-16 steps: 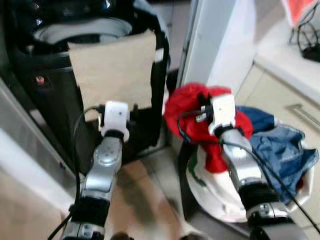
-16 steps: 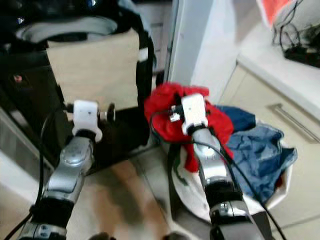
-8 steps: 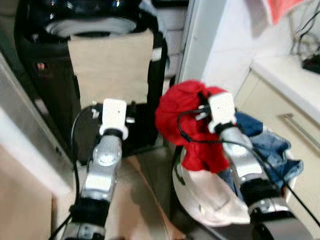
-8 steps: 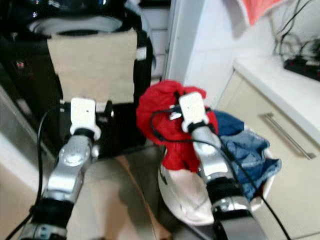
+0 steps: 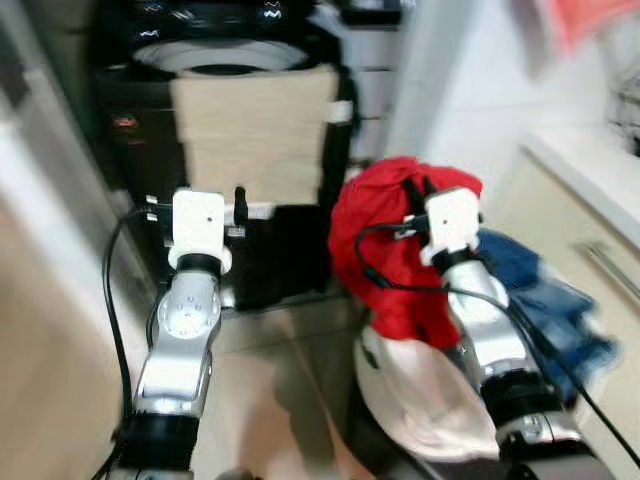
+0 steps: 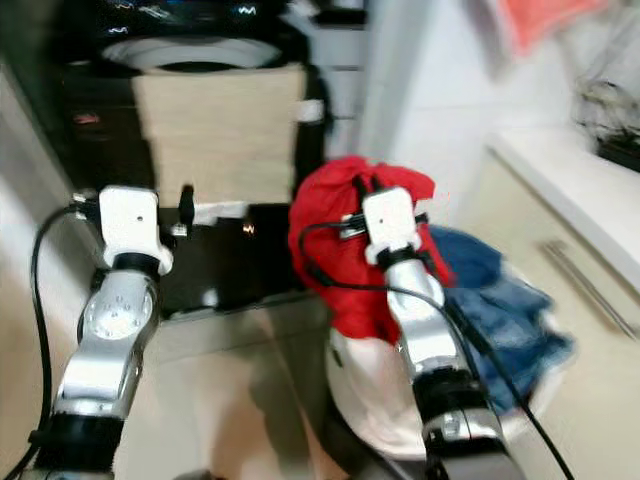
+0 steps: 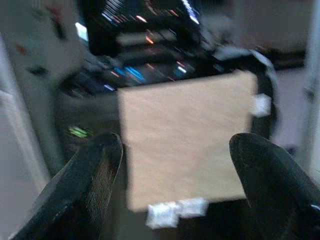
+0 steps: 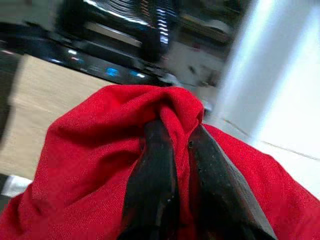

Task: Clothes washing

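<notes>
1. The right pincer [image 8: 172,165] is clenched on a bunched fold of the red garment [image 5: 385,240], whose cloth is pinched between the two black fingers [image 8: 152,175] in the right wrist view.
2. The red garment hangs from that grip above the white laundry basket [image 5: 420,400], beside the blue clothes [image 5: 545,290] that lie in it.
3. Compared with a second ago, the garment sits higher and more clear of the basket, and the whole scene has shifted, so the head camera has turned toward the washing machine [image 5: 225,60].
4. The likely meaning for the task is that one item has been picked out and the robot is now orienting toward the machine's open top [image 6: 195,52] for loading.
5. The left pincer [image 7: 172,165] is released, its fingers spread wide with nothing between them, held out in front of the beige panel [image 7: 187,135] on the machine's front.
6. The left arm [image 5: 185,330] appears to carry no load; its purpose here cannot be judged.
7. All views are motion-blurred; the lit marks on the machine's control panel [image 7: 135,70] cannot be read.
8. How much of the red garment trails below the grip is partly hidden behind the right arm [image 5: 485,320].
9. The inside of the drum is not visible, so its contents cannot be told.
10. The cabinet [image 5: 590,260] at the right is cut off by the frame edge.
</notes>
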You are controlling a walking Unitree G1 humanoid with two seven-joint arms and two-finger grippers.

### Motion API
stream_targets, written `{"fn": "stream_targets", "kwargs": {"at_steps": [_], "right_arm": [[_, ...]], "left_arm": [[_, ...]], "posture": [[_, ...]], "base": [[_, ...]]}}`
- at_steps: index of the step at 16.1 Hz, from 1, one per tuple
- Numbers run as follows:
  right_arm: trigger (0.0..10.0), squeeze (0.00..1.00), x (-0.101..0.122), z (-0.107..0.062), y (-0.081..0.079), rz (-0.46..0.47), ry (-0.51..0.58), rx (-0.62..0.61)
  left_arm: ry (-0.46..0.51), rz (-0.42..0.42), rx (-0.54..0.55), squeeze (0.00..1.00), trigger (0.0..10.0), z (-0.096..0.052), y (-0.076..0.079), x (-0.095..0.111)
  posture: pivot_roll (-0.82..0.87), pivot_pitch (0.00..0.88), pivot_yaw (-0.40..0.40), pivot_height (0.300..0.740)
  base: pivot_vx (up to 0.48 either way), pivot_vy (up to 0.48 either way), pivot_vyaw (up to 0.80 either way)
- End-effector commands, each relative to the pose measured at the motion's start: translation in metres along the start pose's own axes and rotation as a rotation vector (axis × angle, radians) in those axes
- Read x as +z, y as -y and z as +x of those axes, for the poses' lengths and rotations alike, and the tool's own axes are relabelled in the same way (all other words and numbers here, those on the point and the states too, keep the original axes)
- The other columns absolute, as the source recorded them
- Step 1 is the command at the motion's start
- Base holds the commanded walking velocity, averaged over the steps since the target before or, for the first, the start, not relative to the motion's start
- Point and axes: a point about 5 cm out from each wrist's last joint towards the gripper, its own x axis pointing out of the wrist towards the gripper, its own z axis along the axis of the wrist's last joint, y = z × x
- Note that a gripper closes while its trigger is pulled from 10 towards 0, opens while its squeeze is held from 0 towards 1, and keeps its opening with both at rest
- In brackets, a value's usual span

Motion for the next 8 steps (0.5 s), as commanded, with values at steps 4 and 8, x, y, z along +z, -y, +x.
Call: {"fn": "stream_targets", "kwargs": {"at_steps": [4,8], "right_arm": [[0.0,0.0,0.071,0.049,0.018,-0.068,0.255,-0.025],[0.0,0.0,0.072,0.053,0.028,-0.115,0.251,-0.062]], "left_arm": [[0.074,0.057,-0.015,0.0,10.0,0.011,0.004,0.021],[0.096,0.062,-0.065,0.0,10.0,0.018,0.013,0.03]], "posture": [[-0.05,0.0,-0.05,0.74],[-0.05,0.0,-0.049,0.74]], "base": [[0.48,0.0,0.64],[0.478,0.0,0.0]]}}
